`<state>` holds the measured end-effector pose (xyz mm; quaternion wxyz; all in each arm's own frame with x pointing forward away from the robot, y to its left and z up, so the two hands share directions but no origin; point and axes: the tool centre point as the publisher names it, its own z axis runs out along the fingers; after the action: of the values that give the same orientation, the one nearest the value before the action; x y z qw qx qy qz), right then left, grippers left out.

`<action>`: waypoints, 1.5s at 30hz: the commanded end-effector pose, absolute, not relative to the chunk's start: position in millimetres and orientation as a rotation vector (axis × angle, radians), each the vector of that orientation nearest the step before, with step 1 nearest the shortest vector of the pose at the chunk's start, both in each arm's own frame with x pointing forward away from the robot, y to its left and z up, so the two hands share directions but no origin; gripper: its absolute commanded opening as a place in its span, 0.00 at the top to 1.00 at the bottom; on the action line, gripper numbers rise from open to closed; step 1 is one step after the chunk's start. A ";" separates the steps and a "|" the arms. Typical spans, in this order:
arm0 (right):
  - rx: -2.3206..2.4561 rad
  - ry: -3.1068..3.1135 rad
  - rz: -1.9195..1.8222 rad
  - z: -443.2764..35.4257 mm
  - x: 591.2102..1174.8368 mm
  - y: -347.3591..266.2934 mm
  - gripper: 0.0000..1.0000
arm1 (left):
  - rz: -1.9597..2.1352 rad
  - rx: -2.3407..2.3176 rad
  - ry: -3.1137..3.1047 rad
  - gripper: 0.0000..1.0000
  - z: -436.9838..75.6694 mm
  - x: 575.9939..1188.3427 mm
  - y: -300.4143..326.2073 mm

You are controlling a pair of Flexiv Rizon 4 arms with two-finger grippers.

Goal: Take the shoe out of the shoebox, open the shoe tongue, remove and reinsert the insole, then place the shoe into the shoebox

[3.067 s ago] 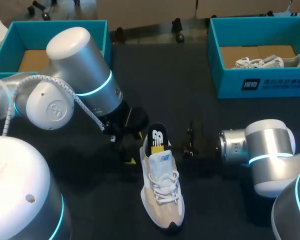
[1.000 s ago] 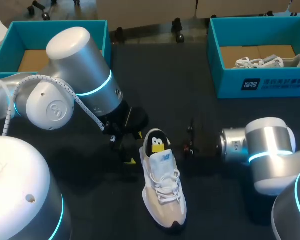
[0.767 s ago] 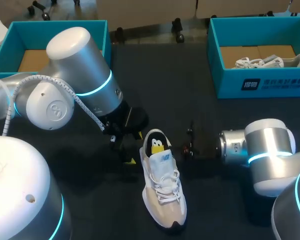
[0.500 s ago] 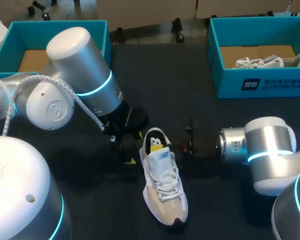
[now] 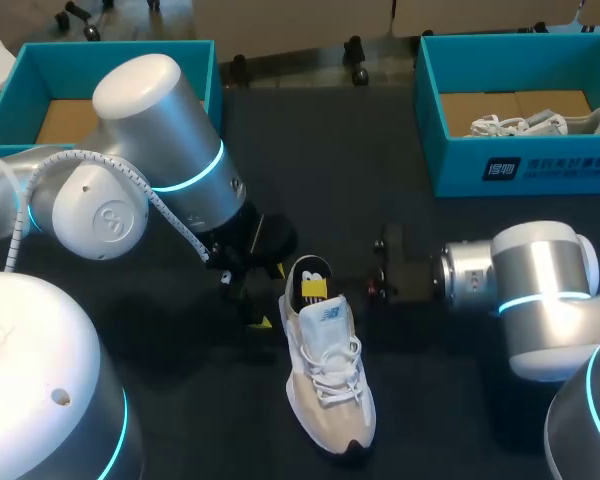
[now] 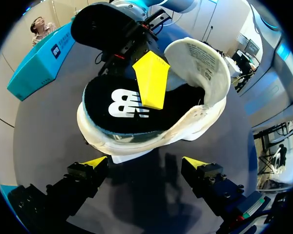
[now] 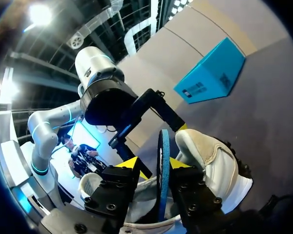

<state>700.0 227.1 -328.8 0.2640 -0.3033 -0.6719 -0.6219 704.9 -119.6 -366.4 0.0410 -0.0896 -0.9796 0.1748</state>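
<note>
Two shoeboxes (image 5: 110, 58) (image 5: 525, 168), two shoes (image 5: 328, 385) (image 5: 532, 124) (one boxed); right hand (image 7: 154, 165) seemingly straddles insole (image 6: 122, 105).

Insole (image 5: 311, 284) goes down
Between the right gripper's parted fingers, it has sunk deeper into the shoe (image 5: 331, 385) — the shoe itself turned slightly rightward.

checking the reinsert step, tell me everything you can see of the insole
The insole is black on top with a white logo and a blue foam edge. Its heel end stands up out of the heel opening of the beige shoe, the rest tucked inside. The right pincer's fingers stand apart on either side of it.
</note>
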 end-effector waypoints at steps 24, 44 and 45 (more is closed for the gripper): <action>-0.833 -1.792 -1.717 -337.5 716.9 218.7 1.00 | 0.534 -0.276 -3.000 0.00 -366.9 705.2 -120.0; -0.913 -1.759 -1.688 -347.2 687.7 223.7 1.00 | 0.534 -0.276 -3.000 0.00 -366.9 705.2 -120.0; -0.905 -1.771 -1.690 -344.0 688.3 224.5 0.85 | 0.534 -0.276 -3.000 0.00 -366.9 705.2 -120.0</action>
<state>694.6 223.1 -348.3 0.2696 -0.3311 -0.6509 -0.6277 704.9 -119.6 -366.4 0.0410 -0.0896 -0.9796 0.1748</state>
